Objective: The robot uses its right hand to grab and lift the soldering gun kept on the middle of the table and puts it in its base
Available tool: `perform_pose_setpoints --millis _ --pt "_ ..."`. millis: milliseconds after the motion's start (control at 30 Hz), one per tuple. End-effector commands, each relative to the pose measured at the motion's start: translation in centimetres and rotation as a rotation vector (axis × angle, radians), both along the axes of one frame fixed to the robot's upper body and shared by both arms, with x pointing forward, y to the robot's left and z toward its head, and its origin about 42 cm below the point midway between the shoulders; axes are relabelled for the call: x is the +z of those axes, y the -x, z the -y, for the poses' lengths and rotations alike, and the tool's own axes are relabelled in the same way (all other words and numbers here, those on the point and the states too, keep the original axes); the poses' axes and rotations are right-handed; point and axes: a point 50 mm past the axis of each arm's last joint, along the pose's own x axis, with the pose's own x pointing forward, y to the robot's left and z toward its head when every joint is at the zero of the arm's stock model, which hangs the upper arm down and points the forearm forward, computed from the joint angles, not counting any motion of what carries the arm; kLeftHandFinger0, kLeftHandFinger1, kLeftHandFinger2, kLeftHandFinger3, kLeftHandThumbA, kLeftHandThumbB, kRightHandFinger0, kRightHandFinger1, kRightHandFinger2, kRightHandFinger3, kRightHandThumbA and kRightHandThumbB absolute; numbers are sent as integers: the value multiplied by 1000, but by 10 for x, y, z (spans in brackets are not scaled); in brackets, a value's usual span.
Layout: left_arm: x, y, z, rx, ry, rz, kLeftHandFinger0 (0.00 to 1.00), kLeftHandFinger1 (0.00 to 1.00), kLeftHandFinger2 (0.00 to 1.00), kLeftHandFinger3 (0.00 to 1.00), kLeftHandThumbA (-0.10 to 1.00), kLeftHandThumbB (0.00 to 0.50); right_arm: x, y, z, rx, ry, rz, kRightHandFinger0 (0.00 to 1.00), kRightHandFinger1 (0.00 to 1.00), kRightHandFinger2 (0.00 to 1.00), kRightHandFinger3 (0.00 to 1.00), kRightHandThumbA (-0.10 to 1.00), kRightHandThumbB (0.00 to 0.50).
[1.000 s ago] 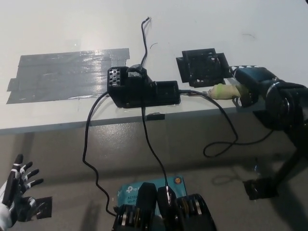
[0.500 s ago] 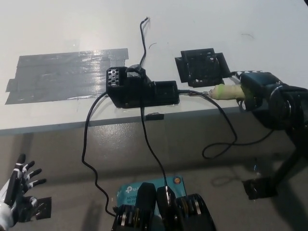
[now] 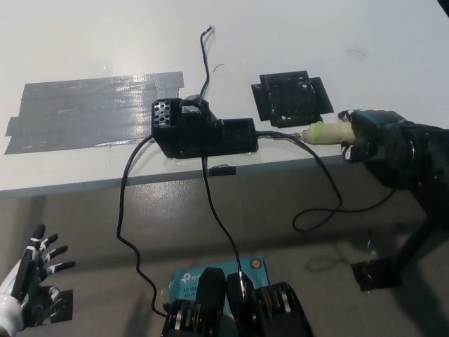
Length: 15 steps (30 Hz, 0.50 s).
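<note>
1. The black right robot hand (image 3: 375, 137) sits at the right edge of the white bench (image 3: 280, 28), and it is still open around the rear of the soldering gun's pale yellow-green handle (image 3: 327, 133), not yet closed on it.
2. The handle points left out of that open hand, low over the bench near its front edge; whether it rests on the surface or is just clear of it, I cannot tell.
3. The thin metal tip end (image 3: 284, 136) of the gun reaches toward the black box-shaped base station (image 3: 203, 131), stopping just beside its right end.
4. That base sits in the middle of the bench by the front edge, with a small perforated block (image 3: 165, 113) at its upper left corner.
5. Just behind the gun, a flat black square grid plate (image 3: 291, 97) lies on the bench, apart from the base.
6. A wide patch of grey duct tape (image 3: 91, 109) covers the bench to the left of the base.
7. A black cable (image 3: 330, 203) loops off the front edge below the gun; another black cable (image 3: 126, 210) hangs down from the base's left side.
8. A thin black wire (image 3: 205, 63) runs away from the base toward the back of the bench.
9. The white left robot hand (image 3: 31, 270) rests low at the left, below bench level, fingers spread and holding nothing.
</note>
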Motion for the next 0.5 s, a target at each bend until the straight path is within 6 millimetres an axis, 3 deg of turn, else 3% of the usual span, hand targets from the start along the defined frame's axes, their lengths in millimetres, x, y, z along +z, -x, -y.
perform_pose_setpoints --millis 0,33,100,133,167,267,300,333,367,400,433,467 --pt "13 -3 -2 -30 -29 32 667 820 939 1000 1000 57 2 -5 13 -92 12 -17 797 919 964 1000 342 152" --pt "13 -4 -1 -39 -32 33 681 834 941 1000 1000 60 1 -5 15 -100 28 -28 456 630 916 1000 342 203" --pt "14 -5 0 -49 -35 34 699 848 952 1000 1000 57 -1 -5 18 -110 49 -47 362 503 858 1000 299 202" --pt "13 -6 1 -59 -39 34 701 841 933 1000 1000 62 -5 -6 20 -125 98 -85 93 251 653 1000 347 236" --pt "13 -6 1 -60 -39 34 701 840 930 1000 1000 61 -5 -6 20 -125 99 -85 27 190 614 1000 350 234" --pt "14 -7 2 -75 -55 35 762 879 929 1000 1000 72 -18 -4 24 -132 176 -119 0 169 587 1000 257 205" --pt "16 -7 3 -84 -62 36 792 905 953 1000 1000 66 -22 -2 26 -125 193 -122 13 210 623 1000 160 180" --pt "18 -7 4 -97 -67 37 829 940 970 1000 1000 63 -30 -3 27 -114 281 -140 1 125 451 1000 -13 105" --pt "18 -7 4 -105 -68 43 838 944 966 1000 1000 68 -32 -3 27 -103 327 -132 0 101 400 1000 16 90" --pt "19 -7 4 -115 -75 44 827 941 963 1000 1000 74 -35 -3 26 -93 364 -126 0 20 252 865 20 127" --pt "19 -8 5 -118 -78 44 817 940 962 1000 1000 72 -36 -3 27 -91 373 -124 0 1 199 814 11 153" --pt "20 -7 6 -134 -97 36 809 931 979 1000 1000 71 -37 4 25 -19 440 -89 0 19 129 641 -65 243"
